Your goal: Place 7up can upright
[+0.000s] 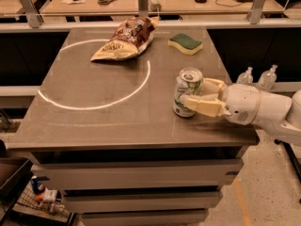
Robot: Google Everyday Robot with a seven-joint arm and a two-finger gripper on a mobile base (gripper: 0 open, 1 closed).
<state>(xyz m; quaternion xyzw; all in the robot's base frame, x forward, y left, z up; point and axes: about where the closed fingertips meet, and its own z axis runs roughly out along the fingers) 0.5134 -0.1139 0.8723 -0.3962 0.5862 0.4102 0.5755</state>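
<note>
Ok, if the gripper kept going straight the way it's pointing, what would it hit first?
The 7up can, at once: it stands upright inside the gripper, between its fingers, near the edge of the table, probably already in contact.

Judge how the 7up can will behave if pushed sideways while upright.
The 7up can stands upright on the table, with the pincer at it from the right. Tall and narrow, it would probably tip rather than slide. Once on its round side, it would likely roll.
</note>
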